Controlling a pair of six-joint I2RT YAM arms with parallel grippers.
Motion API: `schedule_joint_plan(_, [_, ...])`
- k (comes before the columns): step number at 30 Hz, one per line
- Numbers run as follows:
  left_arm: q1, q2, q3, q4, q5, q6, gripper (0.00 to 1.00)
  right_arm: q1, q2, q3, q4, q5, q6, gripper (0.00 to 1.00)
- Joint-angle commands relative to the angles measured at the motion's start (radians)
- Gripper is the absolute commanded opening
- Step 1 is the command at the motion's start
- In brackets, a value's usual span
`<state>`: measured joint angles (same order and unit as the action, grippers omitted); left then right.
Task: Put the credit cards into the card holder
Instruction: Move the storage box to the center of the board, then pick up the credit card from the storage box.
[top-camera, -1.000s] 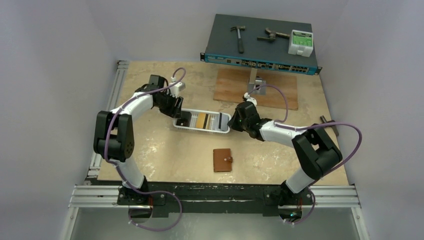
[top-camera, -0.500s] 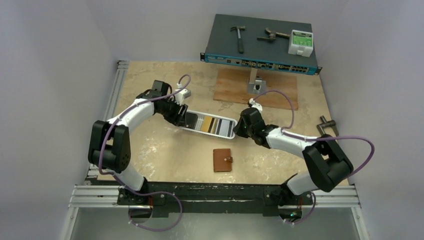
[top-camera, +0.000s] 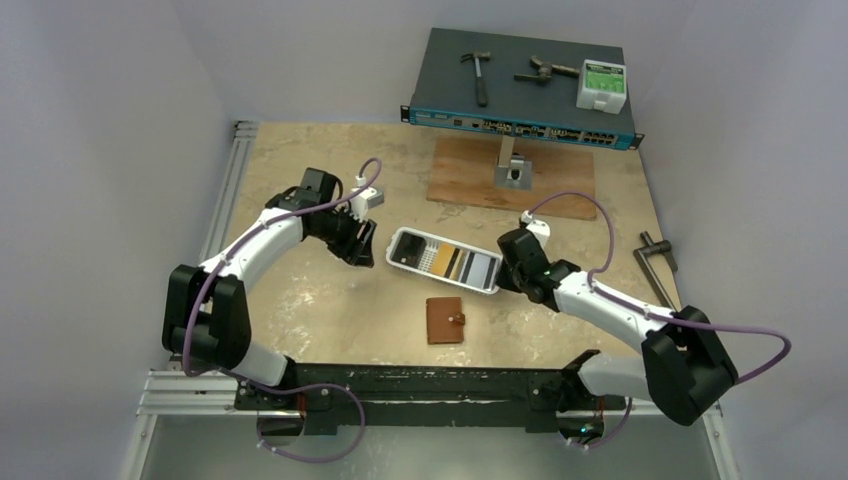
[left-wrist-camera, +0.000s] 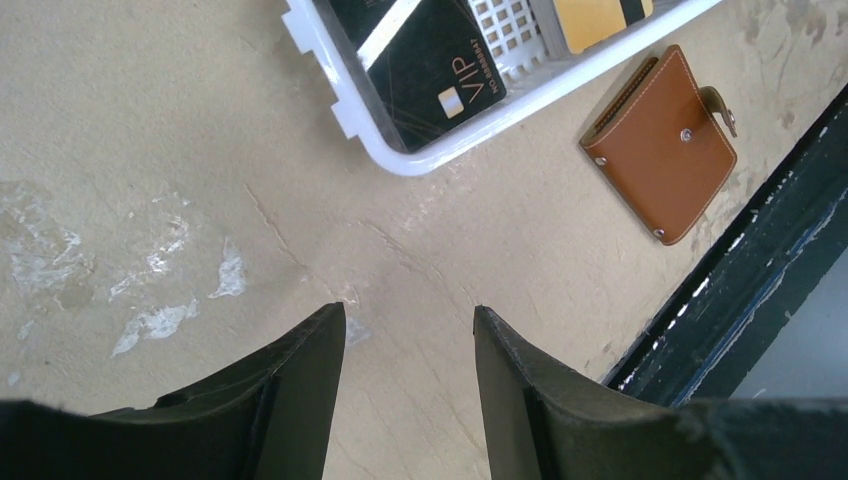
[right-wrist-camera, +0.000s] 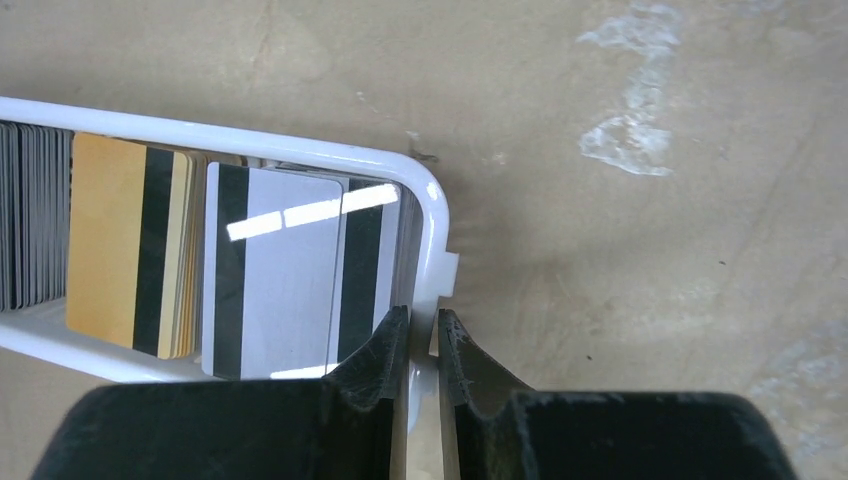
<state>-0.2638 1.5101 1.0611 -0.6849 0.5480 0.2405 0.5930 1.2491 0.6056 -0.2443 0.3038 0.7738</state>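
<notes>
The credit cards (top-camera: 455, 264) are stacked in the white tray (top-camera: 392, 250), just beyond the closed card holder (top-camera: 445, 320). The tray's end rim is pinched by the right gripper (right-wrist-camera: 423, 330). The left gripper (left-wrist-camera: 408, 330) is held spread, and the holder should be opened with it first.

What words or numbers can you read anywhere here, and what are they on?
"VIP": on the black card in the white tray.
"NO" plus digits beside it: digits too blurred to read.
Green label on the white box: too small.
Port markings on the blue-fronted switch: too small.
</notes>
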Motion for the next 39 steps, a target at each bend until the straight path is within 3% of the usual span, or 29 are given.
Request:
schedule_joint_plan(1, [-0.008,-0.041,-0.005,-0.026,0.035,0.032,0.49,-0.029,-0.062,0.014,-0.108,0.112,-0.016,0.01])
schedule_joint_plan(3, [-0.008,-0.047,-0.002,-0.026,0.035,0.031,0.50,-0.035,-0.068,0.045,-0.122,0.114,-0.021,0.07])
schedule_joint_plan(9, [-0.009,-0.042,0.036,-0.021,0.025,0.001,0.50,-0.035,-0.045,0.201,-0.165,0.137,-0.057,0.45])
schedule_joint_plan(11, [-0.010,-0.030,0.055,-0.011,0.020,-0.017,0.50,-0.035,-0.030,0.243,-0.171,0.156,-0.076,0.53])
schedule_joint_plan(16, [-0.023,0.012,0.121,0.013,0.017,-0.058,0.50,-0.034,-0.003,0.260,-0.102,0.092,-0.090,0.57])
schedule_joint_plan(21, [-0.075,0.028,0.172,0.015,0.006,-0.074,0.50,0.019,0.043,0.262,-0.113,0.147,-0.103,0.68])
schedule_joint_plan(26, [-0.078,0.034,0.175,0.018,0.013,-0.099,0.50,0.173,0.132,0.336,-0.219,0.306,-0.071,0.67])
schedule_joint_plan(31, [-0.079,0.007,0.145,0.024,0.000,-0.093,0.50,0.250,0.204,0.385,-0.326,0.463,-0.035,0.64])
schedule_joint_plan(39, [-0.079,-0.007,0.136,0.016,0.001,-0.088,0.50,0.301,0.307,0.421,-0.409,0.511,0.045,0.62])
